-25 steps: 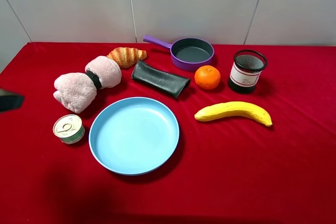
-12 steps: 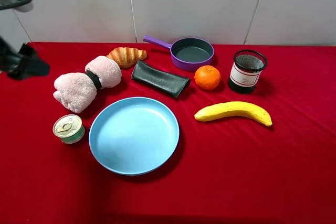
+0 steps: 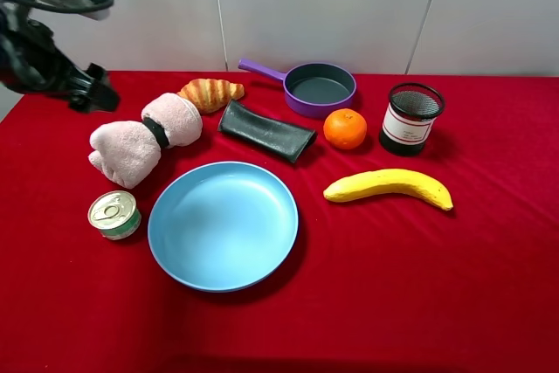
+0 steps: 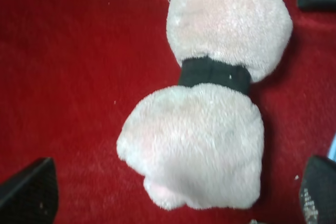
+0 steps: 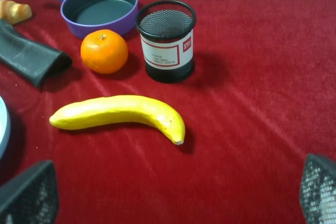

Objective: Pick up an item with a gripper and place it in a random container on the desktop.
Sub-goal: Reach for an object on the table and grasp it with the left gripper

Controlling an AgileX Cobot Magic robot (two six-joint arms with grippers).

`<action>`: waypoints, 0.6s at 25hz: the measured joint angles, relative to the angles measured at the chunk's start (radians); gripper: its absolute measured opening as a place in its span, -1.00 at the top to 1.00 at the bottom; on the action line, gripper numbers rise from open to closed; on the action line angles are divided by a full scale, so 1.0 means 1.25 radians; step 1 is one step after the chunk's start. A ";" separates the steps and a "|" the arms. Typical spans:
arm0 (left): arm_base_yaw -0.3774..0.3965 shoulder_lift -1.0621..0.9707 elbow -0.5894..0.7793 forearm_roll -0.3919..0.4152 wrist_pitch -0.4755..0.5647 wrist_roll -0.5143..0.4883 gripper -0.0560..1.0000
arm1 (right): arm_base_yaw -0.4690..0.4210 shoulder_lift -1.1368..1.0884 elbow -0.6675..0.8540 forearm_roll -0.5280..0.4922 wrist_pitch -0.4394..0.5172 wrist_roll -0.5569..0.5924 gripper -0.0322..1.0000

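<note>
The pale-pink rolled towel [image 3: 144, 137] with its black band lies on the red desktop [image 3: 393, 286] at the left, just beyond the light-blue plate [image 3: 223, 224]. My left gripper [image 3: 94, 93] hovers at the far left, above and behind the towel's left end. In the left wrist view the towel [image 4: 210, 129] lies below and between the two fingertips of this gripper [image 4: 173, 200], which is open and empty. My right gripper [image 5: 173, 195] is open and empty, above bare cloth in front of the banana [image 5: 118, 114]; it does not show in the exterior view.
A tin can [image 3: 113, 214] stands left of the plate. Behind the plate lie a croissant [image 3: 210, 92], a dark folded pouch [image 3: 266, 131], a purple pan [image 3: 319, 86], an orange [image 3: 345, 128] and a black mesh cup [image 3: 410, 118]. The banana [image 3: 389, 186] lies at the right.
My left arm has come in from the left edge and moved right toward the towel. The objects on the table have not moved.
</note>
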 joint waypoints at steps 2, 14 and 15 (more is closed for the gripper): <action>-0.009 0.029 -0.004 0.000 -0.027 0.000 -0.82 | 0.000 0.000 0.000 0.000 0.000 0.000 -0.40; -0.036 0.173 -0.006 0.000 -0.114 0.000 -0.82 | 0.000 0.000 0.000 0.000 0.000 0.000 -0.40; -0.037 0.181 -0.006 0.000 -0.118 0.000 -0.82 | 0.000 0.000 0.000 0.000 0.000 0.000 -0.40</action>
